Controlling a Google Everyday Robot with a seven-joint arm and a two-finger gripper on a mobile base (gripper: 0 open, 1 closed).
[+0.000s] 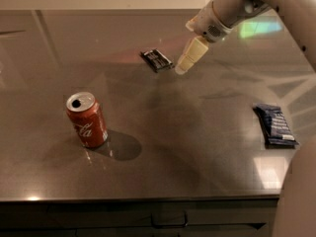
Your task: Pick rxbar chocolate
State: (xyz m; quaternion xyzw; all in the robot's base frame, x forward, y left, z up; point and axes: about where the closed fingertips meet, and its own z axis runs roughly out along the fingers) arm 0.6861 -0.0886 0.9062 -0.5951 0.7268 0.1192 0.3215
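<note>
The rxbar chocolate is a small flat bar in a dark wrapper with pale lettering. It lies on the steel table at the back centre. My gripper hangs from the arm that comes in from the upper right. Its pale tip sits just to the right of the bar, a little above the table surface, apart from the bar.
A red cola can stands upright at the left front. A larger dark-blue wrapped bar lies near the right edge. The table's front edge runs along the bottom, with drawers below.
</note>
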